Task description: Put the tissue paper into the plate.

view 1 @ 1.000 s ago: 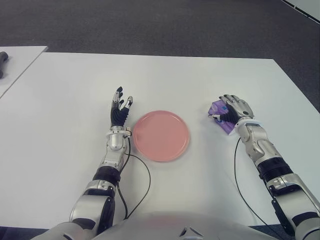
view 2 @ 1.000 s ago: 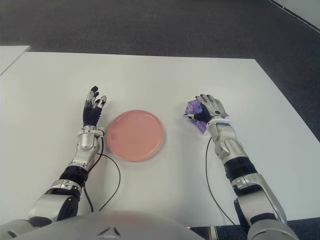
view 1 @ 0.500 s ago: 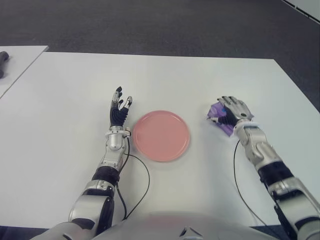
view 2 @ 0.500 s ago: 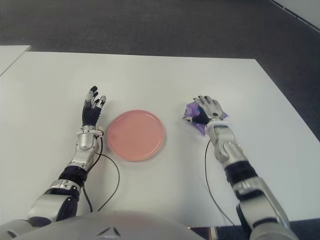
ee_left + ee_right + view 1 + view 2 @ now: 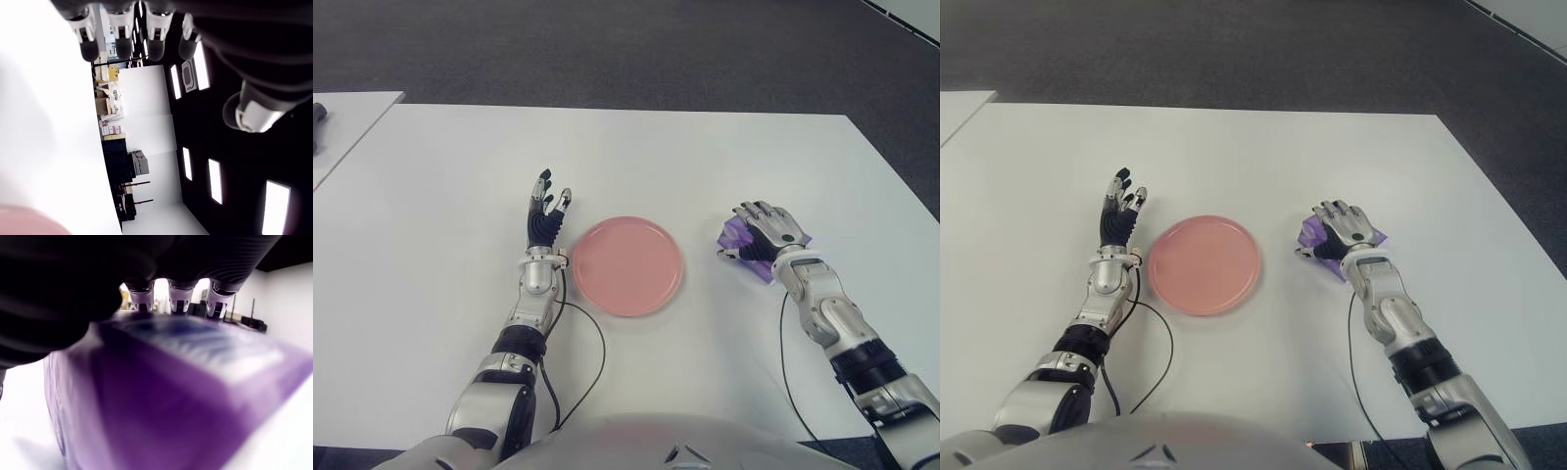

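right hand [image 5: 766, 227] open over tissue pack [image 5: 736, 235] | 3 o'clock of plate [image 5: 627, 265] | soft, light, slippery wrap; grip long sides | left hand [image 5: 548, 217] open, idle

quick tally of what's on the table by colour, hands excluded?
Pink: 1, the plate
Purple: 1, the tissue pack, under the right hand
Total: 2
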Tool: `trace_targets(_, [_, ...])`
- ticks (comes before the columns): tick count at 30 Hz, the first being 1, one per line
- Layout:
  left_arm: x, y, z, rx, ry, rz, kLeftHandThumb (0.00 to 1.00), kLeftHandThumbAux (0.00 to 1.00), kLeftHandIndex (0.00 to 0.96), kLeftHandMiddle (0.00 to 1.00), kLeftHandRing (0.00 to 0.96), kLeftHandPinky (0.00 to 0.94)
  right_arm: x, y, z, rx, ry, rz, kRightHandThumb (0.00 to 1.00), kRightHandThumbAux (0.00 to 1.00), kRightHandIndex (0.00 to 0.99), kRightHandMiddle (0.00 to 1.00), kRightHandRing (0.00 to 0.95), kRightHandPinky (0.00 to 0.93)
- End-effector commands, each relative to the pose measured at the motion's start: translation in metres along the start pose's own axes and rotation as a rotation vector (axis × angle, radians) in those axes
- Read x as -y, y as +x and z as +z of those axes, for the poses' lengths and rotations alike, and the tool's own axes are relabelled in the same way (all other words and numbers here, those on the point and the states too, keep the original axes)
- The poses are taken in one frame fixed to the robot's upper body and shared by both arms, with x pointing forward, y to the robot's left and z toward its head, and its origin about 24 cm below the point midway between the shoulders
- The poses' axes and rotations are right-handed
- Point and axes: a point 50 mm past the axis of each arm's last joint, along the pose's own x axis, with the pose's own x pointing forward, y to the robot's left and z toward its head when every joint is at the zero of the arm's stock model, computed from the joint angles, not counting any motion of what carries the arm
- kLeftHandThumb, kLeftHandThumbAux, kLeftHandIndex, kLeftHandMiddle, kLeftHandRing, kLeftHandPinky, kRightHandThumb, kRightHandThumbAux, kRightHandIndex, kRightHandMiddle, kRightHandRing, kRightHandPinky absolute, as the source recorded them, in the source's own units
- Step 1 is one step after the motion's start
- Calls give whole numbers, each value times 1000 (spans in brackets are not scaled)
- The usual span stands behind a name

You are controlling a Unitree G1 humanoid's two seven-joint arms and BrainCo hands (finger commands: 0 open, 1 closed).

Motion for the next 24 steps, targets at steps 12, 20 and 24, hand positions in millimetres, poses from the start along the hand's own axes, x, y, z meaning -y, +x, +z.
trace_targets(12, [-3,-4,-4,-23,21,-4,14,468,0,0,0,0,-25,-20,17,-66,-285,41,102,322,0,0,0,0])
trace_targets(20, [-3,-5,-5,-26,21,-3,9,459,0,0,0,0,-29,-15,20,-76,-279,16,110,332,0,0,0,0])
trace_targets(24, [-2,-5,-5,-25,21,-2,6,457,0,0,0,0,-29,-11,19,-81,-240,-22,120,328,0,0,0,0])
